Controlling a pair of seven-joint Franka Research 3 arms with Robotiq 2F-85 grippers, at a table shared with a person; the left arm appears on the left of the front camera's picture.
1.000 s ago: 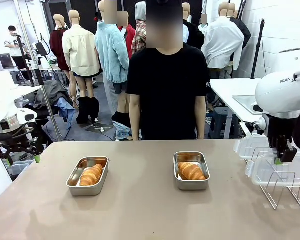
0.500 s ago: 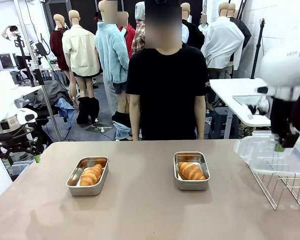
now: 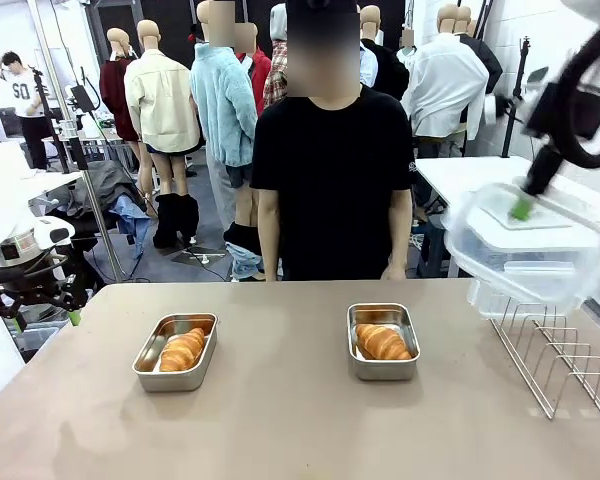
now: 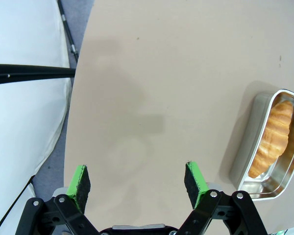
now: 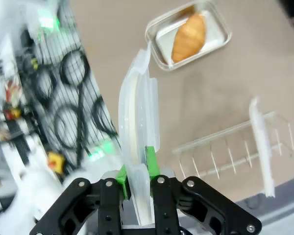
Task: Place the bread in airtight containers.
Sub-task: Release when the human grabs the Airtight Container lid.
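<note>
Lifted off the wire rack [image 3: 560, 365] since a second ago, the clear white-rimmed lid [image 3: 525, 250] now hangs high above it at the table's right, pinched edge-on in the narrow jaws of the right gripper [image 5: 136, 171]. On the bare tan table [image 3: 280, 430], before a person [image 3: 330, 180] in black in a cluttered workroom, two rounded steel tins [image 3: 150, 375] [image 3: 383, 372] sit well apart and uncovered, each holding one golden-brown, ridged croissant [image 3: 183, 349]. At the table's left edge the left gripper [image 4: 136, 178] hovers, jaws wide and empty.
</note>
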